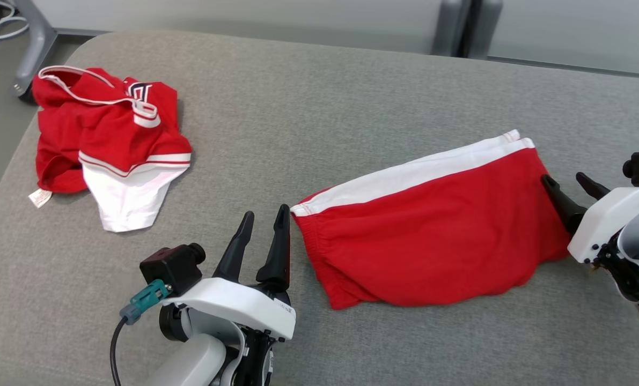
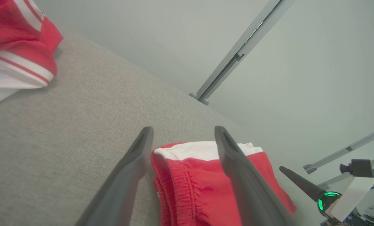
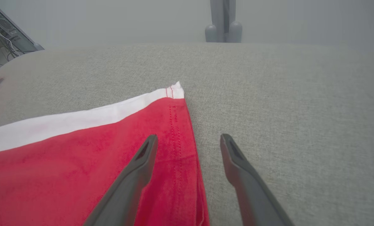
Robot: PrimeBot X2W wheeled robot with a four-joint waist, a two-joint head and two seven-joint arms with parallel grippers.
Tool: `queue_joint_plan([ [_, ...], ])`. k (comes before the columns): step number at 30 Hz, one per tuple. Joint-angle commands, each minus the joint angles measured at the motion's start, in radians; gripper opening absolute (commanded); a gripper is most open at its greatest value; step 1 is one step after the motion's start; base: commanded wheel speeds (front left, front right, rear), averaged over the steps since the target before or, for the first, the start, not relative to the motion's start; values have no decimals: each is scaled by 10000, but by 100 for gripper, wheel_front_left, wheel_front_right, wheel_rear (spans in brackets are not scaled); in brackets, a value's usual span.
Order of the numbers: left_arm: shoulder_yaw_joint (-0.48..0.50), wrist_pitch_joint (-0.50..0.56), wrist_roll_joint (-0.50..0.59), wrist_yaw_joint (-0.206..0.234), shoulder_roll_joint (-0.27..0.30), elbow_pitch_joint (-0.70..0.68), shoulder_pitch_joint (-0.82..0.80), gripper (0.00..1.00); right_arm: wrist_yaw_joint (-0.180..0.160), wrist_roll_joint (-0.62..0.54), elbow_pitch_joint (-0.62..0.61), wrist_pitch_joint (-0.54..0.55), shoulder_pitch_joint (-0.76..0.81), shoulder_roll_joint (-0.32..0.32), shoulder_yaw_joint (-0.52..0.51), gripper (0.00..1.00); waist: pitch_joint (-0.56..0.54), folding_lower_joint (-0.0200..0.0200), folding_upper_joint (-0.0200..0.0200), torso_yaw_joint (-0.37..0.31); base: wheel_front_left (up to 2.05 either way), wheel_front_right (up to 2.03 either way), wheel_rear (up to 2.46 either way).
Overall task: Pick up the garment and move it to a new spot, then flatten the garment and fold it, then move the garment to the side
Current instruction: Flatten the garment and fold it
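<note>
Left claw (image 1: 266,210) spread beside shorts (image 1: 432,241) — jersey label (image 1: 40,197) unreadable.

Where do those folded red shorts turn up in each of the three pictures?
Head view: red shorts lie right of centre, between the left gripper and right gripper.
Left wrist view: shorts at bottom centre, waistband end between that gripper's fingers.
Right wrist view: shorts at lower left, hem corner near the middle.
Shared landmark: the white stripe along the shorts' far edge.

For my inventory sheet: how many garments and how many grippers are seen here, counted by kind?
Garments: 2 (folded red shorts, crumpled red-and-white garment)
Grippers: 2 (left gripper, right gripper)
Total: 4
</note>
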Motion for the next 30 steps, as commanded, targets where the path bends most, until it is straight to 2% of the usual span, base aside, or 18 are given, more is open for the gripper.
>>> queue_joint_plan([
  [1,-12,-21,196,19,65,-21,-40,100,-2,74,178,129,-138,-56,21,100,107,0,0,194,0,0,0],
  [15,-47,-23,1678,253,509,13,-220,100,-2,436,1234,1375,-567,-241,330,100,253,0,0,1068,0,0,0],
  [19,-68,-23,2087,376,683,38,-279,100,-2,563,1381,1669,-563,-288,403,100,279,0,0,1235,0,0,0],
  [24,69,-23,2270,426,639,-15,-151,100,1,747,1262,2274,-465,-223,676,100,319,0,0,1347,0,0,0],
  [25,98,-23,2285,423,626,-21,-123,100,2,755,1197,2317,-457,-231,730,74,324,0,0,1348,0,0,0],
  [26,127,-23,2301,416,606,-32,-102,100,9,761,1127,2311,-455,-240,765,66,329,0,0,1345,0,0,0],
  [27,161,-23,2310,398,587,-43,-80,100,9,761,1063,2257,-454,-255,793,42,329,0,0,1337,0,0,0],
  [28,194,-23,2321,380,575,-56,-49,100,7,732,1009,2183,-460,-274,835,34,327,0,0,1320,0,0,0],
  [30,240,-24,2334,364,555,-66,5,100,6,678,928,2059,-479,-319,902,3,314,0,0,1260,0,0,0],
])
